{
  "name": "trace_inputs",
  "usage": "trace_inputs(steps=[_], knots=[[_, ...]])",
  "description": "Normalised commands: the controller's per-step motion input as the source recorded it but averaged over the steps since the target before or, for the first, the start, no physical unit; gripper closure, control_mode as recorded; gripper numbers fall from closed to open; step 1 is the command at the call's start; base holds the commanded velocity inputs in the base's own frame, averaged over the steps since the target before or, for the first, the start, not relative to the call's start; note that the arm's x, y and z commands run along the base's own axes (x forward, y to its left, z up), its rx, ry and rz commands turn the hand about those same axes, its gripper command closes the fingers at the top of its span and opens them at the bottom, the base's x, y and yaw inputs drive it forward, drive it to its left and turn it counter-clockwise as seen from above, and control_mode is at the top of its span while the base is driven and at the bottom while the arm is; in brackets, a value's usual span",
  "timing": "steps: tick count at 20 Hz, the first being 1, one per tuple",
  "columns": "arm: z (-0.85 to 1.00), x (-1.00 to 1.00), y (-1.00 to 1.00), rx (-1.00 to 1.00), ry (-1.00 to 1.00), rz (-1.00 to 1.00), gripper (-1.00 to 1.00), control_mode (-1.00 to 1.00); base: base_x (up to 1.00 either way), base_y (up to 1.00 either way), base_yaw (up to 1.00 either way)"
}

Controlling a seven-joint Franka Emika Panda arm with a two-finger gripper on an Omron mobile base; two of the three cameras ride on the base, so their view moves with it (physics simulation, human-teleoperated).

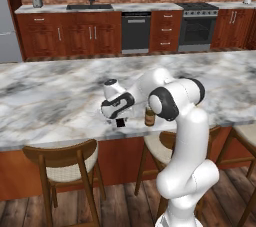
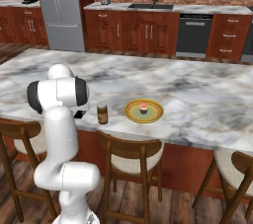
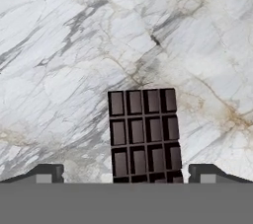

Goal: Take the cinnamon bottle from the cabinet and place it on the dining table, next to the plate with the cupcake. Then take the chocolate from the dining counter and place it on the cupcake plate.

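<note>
The chocolate bar (image 3: 144, 132) is seen lengthwise between the released end effector (image 3: 126, 172) tips, flat on the worktop (image 3: 59, 60).

The arm folds forward and down, its gripper (image 3: 126, 173) hanging low over the worktop (image 3: 74, 45), fingers spread wide apart.
</note>
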Motion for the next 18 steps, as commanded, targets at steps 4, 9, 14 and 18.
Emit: trace_inputs(steps=[4, 9, 14, 18], knots=[[-0.11, 0.00, -0.50, 0.04, -0.03, -0.01, -1.00, -1.00, 0.00, 0.00, 0.00], [-0.50, 0.04, -0.19, 0.02, -0.01, 0.01, -1.00, -1.00, 0.00, 0.00, 0.00], [-0.67, 0.05, 0.00, 0.08, 0.00, 0.04, -1.00, -1.00, 0.00, 0.00, 0.00], [-0.83, 0.00, -0.10, 0.12, 0.00, 0.04, -1.00, -1.00, 0.00, 0.00, 0.00]])
